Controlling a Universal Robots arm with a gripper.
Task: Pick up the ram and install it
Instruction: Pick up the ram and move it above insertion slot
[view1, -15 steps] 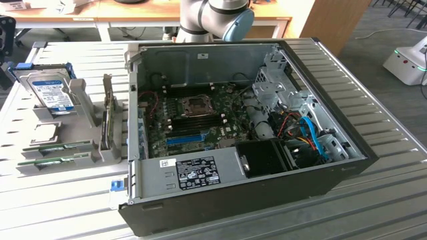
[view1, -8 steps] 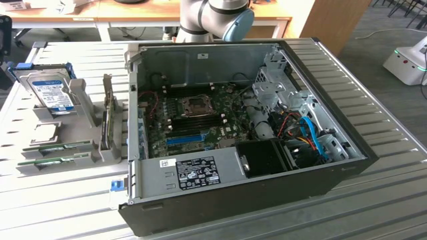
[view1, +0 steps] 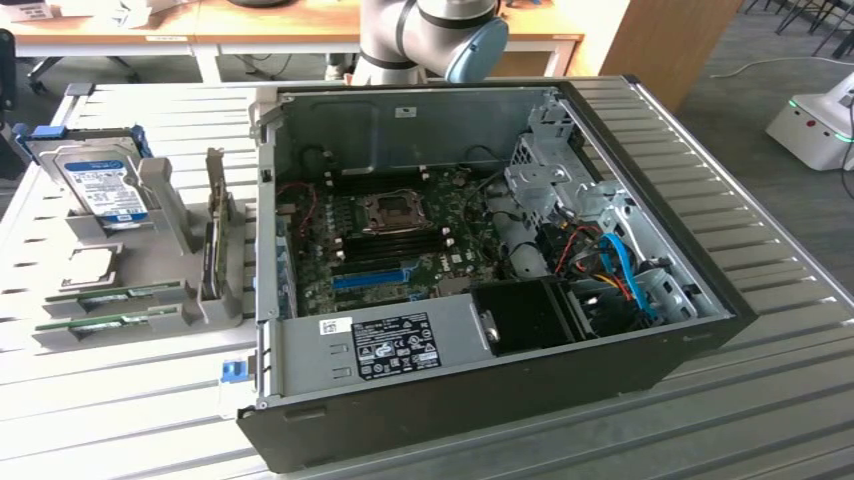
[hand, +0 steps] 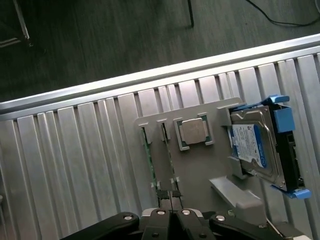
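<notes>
Two green ram sticks lie in the slots of a grey holder on the table, at the exterior view's left of the open computer case. From the wrist view both sticks show edge-on, one beside the other. My gripper hangs well above the holder, roughly over the end of the sticks. Its two fingers are pressed together, shut on nothing. The motherboard's dark memory slots lie inside the case.
The holder also carries a silver processor chip, a hard drive with a blue label and blue rails, and an upright card. The arm's joint stands behind the case. The table's ribbed metal top ends at an edge above dark floor.
</notes>
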